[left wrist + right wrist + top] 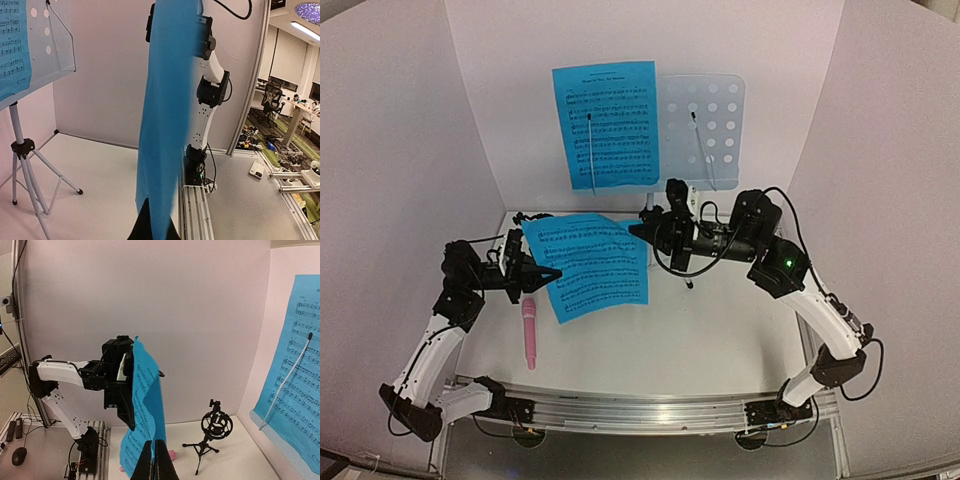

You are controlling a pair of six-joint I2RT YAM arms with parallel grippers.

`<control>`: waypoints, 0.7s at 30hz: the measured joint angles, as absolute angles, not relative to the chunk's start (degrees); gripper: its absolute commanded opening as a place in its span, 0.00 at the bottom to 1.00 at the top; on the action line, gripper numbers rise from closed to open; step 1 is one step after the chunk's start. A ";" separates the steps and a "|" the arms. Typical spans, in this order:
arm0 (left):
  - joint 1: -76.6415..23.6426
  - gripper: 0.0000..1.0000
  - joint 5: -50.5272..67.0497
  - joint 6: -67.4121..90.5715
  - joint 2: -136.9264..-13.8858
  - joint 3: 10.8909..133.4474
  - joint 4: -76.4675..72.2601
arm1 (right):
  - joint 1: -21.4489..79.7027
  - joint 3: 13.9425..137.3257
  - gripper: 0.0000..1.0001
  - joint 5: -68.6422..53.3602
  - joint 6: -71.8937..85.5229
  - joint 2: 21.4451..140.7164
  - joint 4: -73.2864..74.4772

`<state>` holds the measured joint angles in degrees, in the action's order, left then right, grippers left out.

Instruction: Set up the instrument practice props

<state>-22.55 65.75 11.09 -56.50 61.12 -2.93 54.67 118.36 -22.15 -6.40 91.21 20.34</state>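
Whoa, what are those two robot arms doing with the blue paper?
Both arms are holding one loose blue music sheet up off the table. The left gripper pinches one edge and the right gripper pinches the opposite one. Behind them, the music stand already has another blue sheet on its left half. The pink microphone lies on the table, and the small black tripod stands empty.

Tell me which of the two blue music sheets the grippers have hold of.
The near sheet, pinched on opposite sides by the left gripper and right gripper. The far sheet rests on the music stand, untouched.
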 measured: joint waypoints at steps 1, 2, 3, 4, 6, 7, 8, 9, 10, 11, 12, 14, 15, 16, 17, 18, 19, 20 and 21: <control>-22.57 0.00 65.86 12.25 -56.53 61.31 -3.26 | 54.27 118.71 0.00 -21.99 -5.78 91.42 20.32; -22.59 0.00 65.91 13.82 -56.64 61.54 -3.50 | 53.90 118.99 0.00 -21.82 -5.28 91.64 20.27; -22.57 0.00 65.91 14.93 -56.76 61.69 -3.62 | 53.43 119.34 0.04 -21.54 -4.61 91.92 20.25; -22.57 0.00 65.91 16.19 -56.98 61.87 -3.77 | 53.08 119.60 0.22 -21.09 -4.07 92.20 20.23; -22.57 0.00 65.84 18.96 -57.80 62.65 -4.25 | 52.14 119.88 0.48 -20.01 -1.90 92.86 20.23; -22.59 0.00 65.82 20.47 -58.44 63.29 -4.46 | 51.62 119.90 0.55 -19.68 -0.88 93.21 20.21; -22.59 0.00 65.80 22.25 -59.27 64.14 -4.73 | 50.92 119.92 0.61 -19.66 0.35 93.59 20.23; -22.57 0.00 65.78 23.76 -59.98 64.87 -5.15 | 50.10 119.92 0.72 -19.75 1.59 94.02 20.23; -22.57 0.00 65.79 25.29 -60.68 65.55 -5.99 | 49.28 119.92 0.78 -19.92 2.75 94.43 20.23; -22.57 0.00 65.81 26.87 -61.33 66.16 -6.93 | 48.33 119.91 0.80 -20.23 4.14 94.87 20.31; -22.57 0.00 65.81 28.53 -61.85 66.57 -7.98 | 47.29 119.88 0.80 -20.72 5.66 95.33 20.38; -22.57 0.00 65.84 30.57 -62.40 66.95 -9.35 | 45.41 119.46 0.81 -21.87 7.87 95.85 20.48; -22.57 0.00 65.87 31.36 -62.70 67.24 -9.85 | 44.67 119.13 0.81 -22.51 8.88 95.93 20.50; -22.57 0.00 65.90 31.92 -63.07 67.64 -10.26 | 44.03 118.71 0.81 -23.33 9.77 95.94 20.54; -22.57 0.00 65.93 32.32 -63.49 68.14 -10.63 | 43.45 118.23 0.81 -24.30 10.54 95.94 20.58; -22.57 0.00 65.96 32.58 -63.90 68.77 -10.77 | 43.15 117.84 0.81 -25.27 11.01 95.94 20.56; -22.57 0.00 65.99 32.76 -64.39 69.44 -10.95 | 42.98 117.37 0.81 -26.37 11.52 95.94 20.57; -22.57 0.00 66.04 32.78 -64.95 70.28 -11.06 | 42.95 116.97 0.81 -27.42 11.90 95.97 20.61; -22.57 0.00 66.16 32.69 -65.51 71.15 -11.09 | 42.94 116.65 0.81 -28.42 12.19 96.03 20.64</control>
